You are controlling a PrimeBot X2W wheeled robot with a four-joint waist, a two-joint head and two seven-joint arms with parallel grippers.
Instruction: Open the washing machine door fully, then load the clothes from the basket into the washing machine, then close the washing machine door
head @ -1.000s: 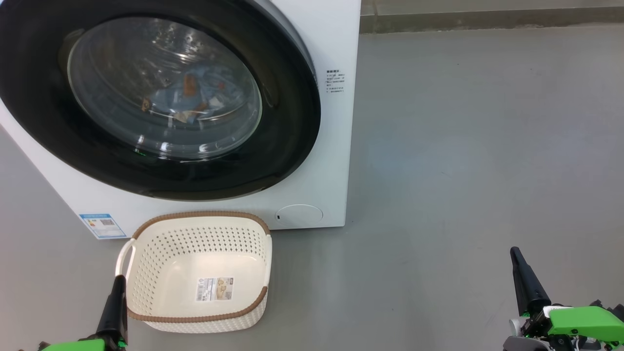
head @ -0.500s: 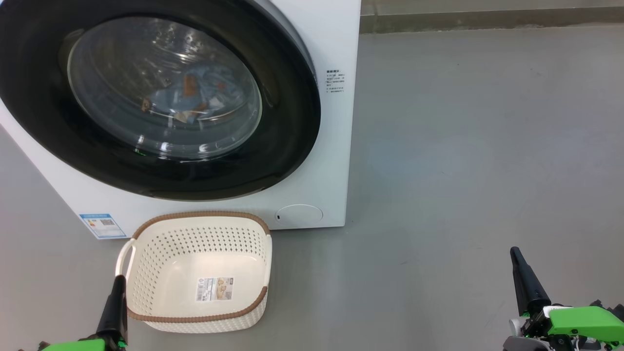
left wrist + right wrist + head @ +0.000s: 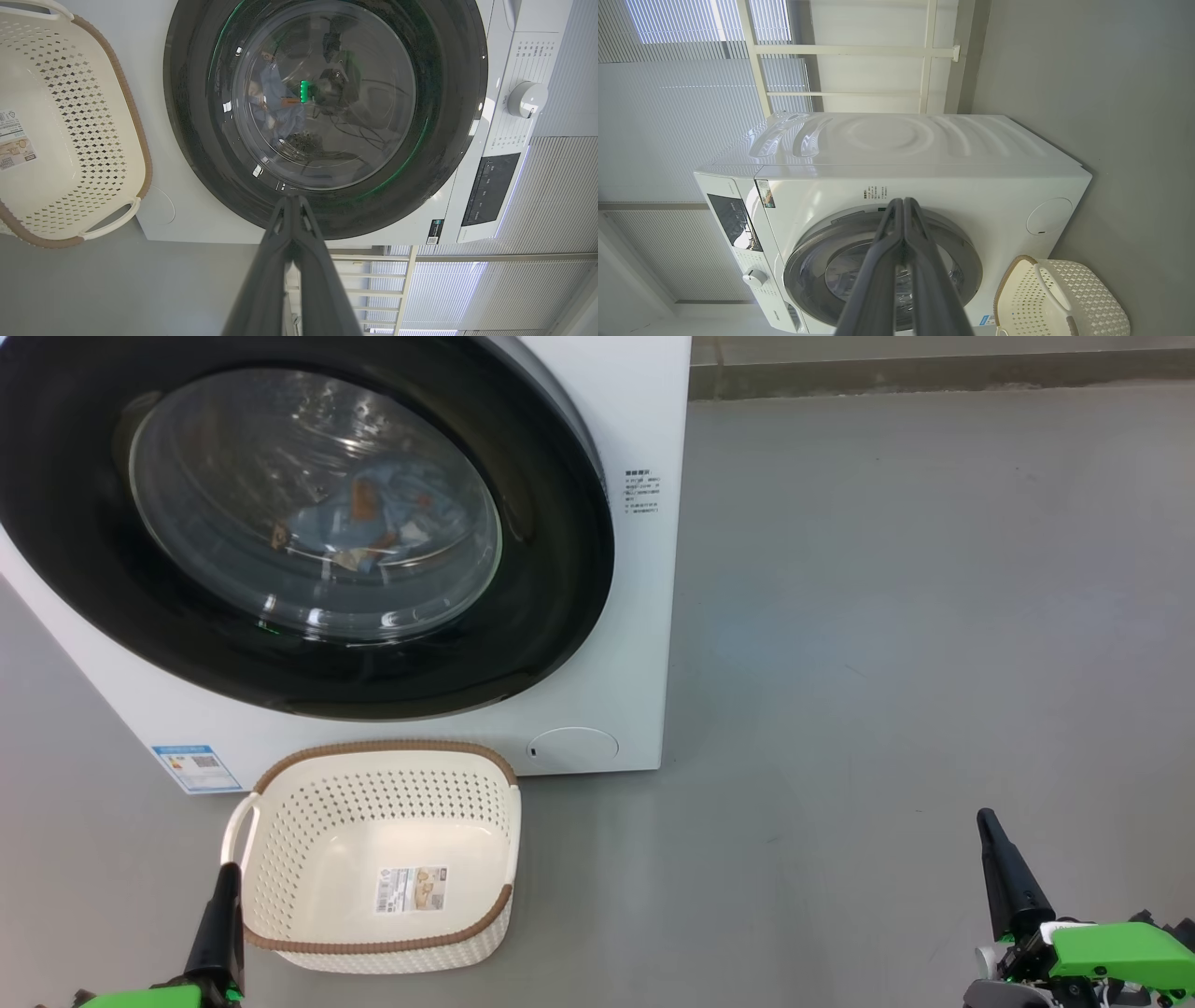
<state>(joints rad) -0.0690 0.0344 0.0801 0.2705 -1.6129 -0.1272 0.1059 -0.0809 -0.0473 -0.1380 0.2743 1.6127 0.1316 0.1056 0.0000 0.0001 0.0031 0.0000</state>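
Washing machine [image 3: 644, 644]: white front-loader standing on the grey floor [image 3: 887, 616], at the far left of the scene; a blue energy sticker [image 3: 196, 767] sits at its lower left and a round service cap [image 3: 572, 748] at its lower right; the left wrist view shows a control knob [image 3: 527, 99] and a dark control panel [image 3: 490, 186] on its front.

Door [image 3: 551, 569]: shut flat against the front of the machine; wide glossy black rim, domed clear glass centre.

Clothes [image 3: 373, 518]: inside the drum, seen through the glass; light blue fabric with orange-brown patches, lying low in the drum.

Basket [image 3: 383, 747]: on the floor just in front of the machine, below the door and left of the service cap; upright, cream perforated walls, brown rim; a paper label [image 3: 411, 889] lies on its inner bottom.

Left claw [image 3: 227, 877]: at the near left, fingers pressed together, holding nothing; in the head view its tip overlaps the near left corner of the basket, and contact cannot be confirmed there; in the left wrist view the closed fingers point at the black rim of the door, with the basket off to one side.

Right claw [image 3: 988, 826]: at the near right, above bare floor, well apart from the basket and the machine; fingers pressed together, holding nothing; in the right wrist view they point toward the door.
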